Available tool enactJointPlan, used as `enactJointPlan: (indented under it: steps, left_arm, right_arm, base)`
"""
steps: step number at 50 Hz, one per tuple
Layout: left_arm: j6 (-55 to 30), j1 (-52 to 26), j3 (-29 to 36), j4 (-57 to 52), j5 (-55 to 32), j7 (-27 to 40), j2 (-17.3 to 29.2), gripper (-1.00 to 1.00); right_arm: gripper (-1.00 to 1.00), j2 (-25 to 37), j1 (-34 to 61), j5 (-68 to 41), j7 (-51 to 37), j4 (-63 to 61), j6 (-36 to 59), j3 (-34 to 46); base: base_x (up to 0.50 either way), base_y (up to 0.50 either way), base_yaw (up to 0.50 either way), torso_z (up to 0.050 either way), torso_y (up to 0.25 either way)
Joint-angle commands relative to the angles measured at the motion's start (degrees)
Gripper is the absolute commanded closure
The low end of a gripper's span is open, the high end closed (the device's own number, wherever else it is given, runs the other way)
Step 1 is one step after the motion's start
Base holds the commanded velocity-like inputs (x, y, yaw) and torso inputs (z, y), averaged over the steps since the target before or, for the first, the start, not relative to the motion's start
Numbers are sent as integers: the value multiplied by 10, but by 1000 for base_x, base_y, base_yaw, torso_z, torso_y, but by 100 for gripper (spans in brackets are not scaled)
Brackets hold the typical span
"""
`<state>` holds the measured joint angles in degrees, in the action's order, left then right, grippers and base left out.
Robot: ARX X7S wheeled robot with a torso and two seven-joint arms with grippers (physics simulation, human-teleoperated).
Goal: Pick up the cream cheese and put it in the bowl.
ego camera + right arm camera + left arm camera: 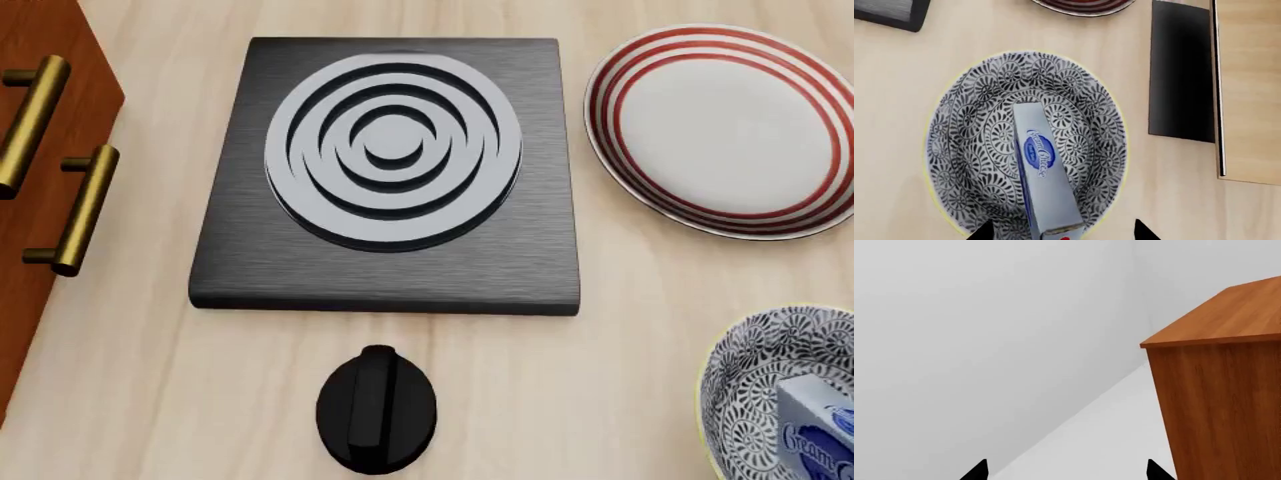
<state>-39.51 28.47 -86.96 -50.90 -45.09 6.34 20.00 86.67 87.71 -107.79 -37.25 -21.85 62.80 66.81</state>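
cream cheese (1044, 180) in bowl (967, 130), below right gripper (1062, 231)

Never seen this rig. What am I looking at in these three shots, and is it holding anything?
This is a simulated two-armed wheeled robot. One picture comes from its head, looking down on a wooden table; the other two come from cameras near each gripper.

On the table: a black hotplate, its knob, a red-ringed plate, and the patterned bowl.

The cream cheese lies in the bowl, leaning on its wall. The right gripper is above it, fingers apart, holding nothing. The left gripper sees only a wall and a wooden cabinet.
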Motion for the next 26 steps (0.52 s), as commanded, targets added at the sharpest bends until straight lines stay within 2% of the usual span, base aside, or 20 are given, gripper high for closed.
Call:
enactJointPlan:
  steps: [1, 5, 7, 11, 14, 15, 26]
  left_arm:
    - [3, -2, 2, 2, 5, -4, -1, -100]
    - [5, -2, 4, 3, 8, -6, -2, -100]
    - [3, -2, 3, 3, 6, -5, -1, -100]
    - [-1, 0, 0, -1, 2, -4, 0, -100]
    - [3, -1, 4, 1, 8, -6, -2, -100]
    - [5, -3, 5, 3, 9, -8, -3, -100]
    - [8, -4, 6, 5, 12, -11, -3, -100]
  right_arm:
    - [-100, -11, 20, 2, -6, 14, 2, -8]
    - [-100, -21, 40, -8, -8, 29, 31, -22]
    - [-100, -9, 26, 7, 2, 10, 5, -14]
    - [-100, -2, 48, -2, 5, 5, 21, -35]
    - [-100, 7, 69, -14, 9, -2, 39, -54]
    - [-100, -1, 95, -37, -7, 14, 76, -73]
    - [-100, 23, 157, -100, -37, 7, 132, -134]
  base:
    - [0, 0, 0, 0, 0]
    - [0, 0, 0, 0, 0]
    - [0, 0, 0, 0, 0]
    - [0, 0, 0, 0, 0]
    - [0, 0, 0, 0, 0]
    - [0, 0, 0, 0, 0]
    - [0, 0, 0, 0, 0]
